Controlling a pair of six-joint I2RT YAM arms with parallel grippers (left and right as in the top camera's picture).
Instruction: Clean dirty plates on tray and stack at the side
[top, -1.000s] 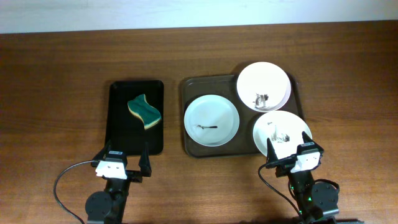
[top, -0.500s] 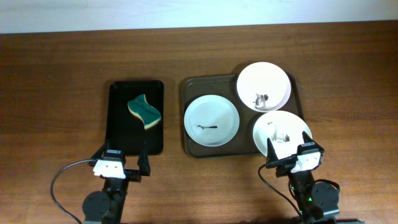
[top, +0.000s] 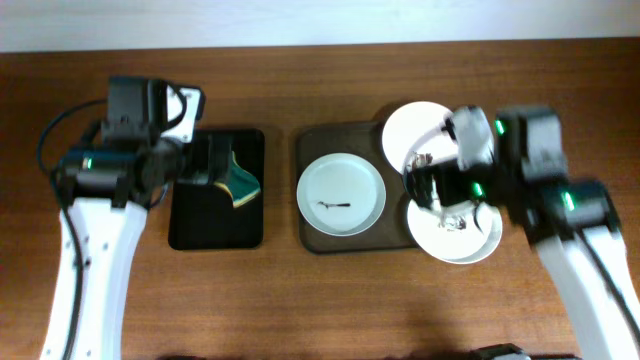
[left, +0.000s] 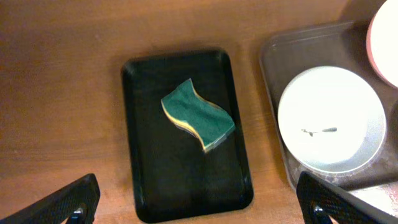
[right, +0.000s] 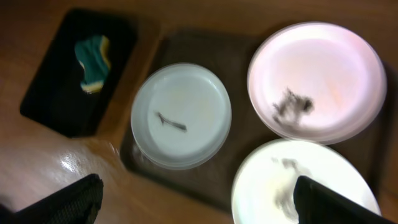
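Three white plates lie on the dark brown tray (top: 308, 140): a left one (top: 340, 193) with a small dark smudge, a back one (top: 418, 128) and a front right one (top: 468, 238), both with silvery smudges. My left gripper (top: 207, 163) hovers open over the green sponge (top: 240, 180); in the left wrist view its jaws (left: 199, 211) are spread wide above the sponge (left: 198, 115). My right gripper (top: 432, 186) hovers open above the back and front right plates, partly hiding both. The right wrist view shows its jaws (right: 199, 208) wide apart, the left plate (right: 180, 115) and the back plate (right: 317, 81).
The sponge lies on a narrow black tray (top: 215, 228) left of the brown tray, also seen in the left wrist view (left: 143, 124). Bare wooden table (top: 300, 300) surrounds both trays.
Both arms have risen from their rest at the front edge and reached forward: the left now hangs over the black tray, the right over the plates. Plates and sponge have not moved.
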